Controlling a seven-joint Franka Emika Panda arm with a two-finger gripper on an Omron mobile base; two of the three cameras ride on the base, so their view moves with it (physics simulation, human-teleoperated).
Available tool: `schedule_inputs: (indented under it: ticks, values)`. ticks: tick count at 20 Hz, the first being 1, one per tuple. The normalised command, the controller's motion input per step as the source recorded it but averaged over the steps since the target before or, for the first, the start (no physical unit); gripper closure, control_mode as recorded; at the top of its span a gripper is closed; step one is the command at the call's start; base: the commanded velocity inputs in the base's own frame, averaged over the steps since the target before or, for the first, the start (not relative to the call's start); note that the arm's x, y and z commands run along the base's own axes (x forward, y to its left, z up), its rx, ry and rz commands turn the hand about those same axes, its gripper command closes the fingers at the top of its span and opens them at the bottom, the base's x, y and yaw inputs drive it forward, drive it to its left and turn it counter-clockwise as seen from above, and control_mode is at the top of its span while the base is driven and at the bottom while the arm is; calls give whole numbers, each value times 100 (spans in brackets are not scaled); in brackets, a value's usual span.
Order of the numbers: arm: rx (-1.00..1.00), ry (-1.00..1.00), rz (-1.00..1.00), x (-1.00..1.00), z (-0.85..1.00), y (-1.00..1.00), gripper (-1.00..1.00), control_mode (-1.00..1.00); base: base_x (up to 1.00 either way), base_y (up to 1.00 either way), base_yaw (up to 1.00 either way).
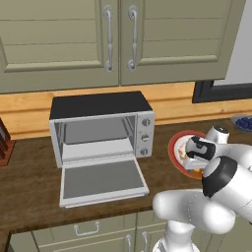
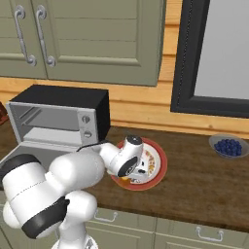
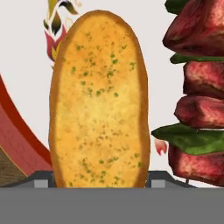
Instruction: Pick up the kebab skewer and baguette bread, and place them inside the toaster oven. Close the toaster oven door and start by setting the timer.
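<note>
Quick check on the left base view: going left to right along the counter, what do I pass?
Knife block at the left edge → toaster oven with its door dropped open → red-rimmed plate under the gripper → bowl of blueberries.

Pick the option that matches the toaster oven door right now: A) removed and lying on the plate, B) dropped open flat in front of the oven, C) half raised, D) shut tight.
B: the toaster oven door lies folded down in front of the toaster oven, leaving the cavity open.
</note>
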Motion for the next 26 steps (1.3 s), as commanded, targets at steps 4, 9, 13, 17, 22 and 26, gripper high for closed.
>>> schedule_inputs:
  ticks: [4, 9, 13, 17, 22, 26]
  values:
    - [0, 0, 0, 0, -33, 3, 100, -100, 0, 0, 0]
    - [0, 0, -1, -7, -6, 0, 100, -100, 0, 0, 0]
    - [0, 3, -3, -2, 43, 19, 100, -100, 0, 0, 0]
    - [0, 3, -3, 0, 72, 50, 100, -100, 0, 0, 0]
    - [0, 14, -4, 0, 79, 44, 100, -100, 0, 0, 0]
    - [0, 21, -5, -9, 61, 46, 100, -100, 0, 0, 0]
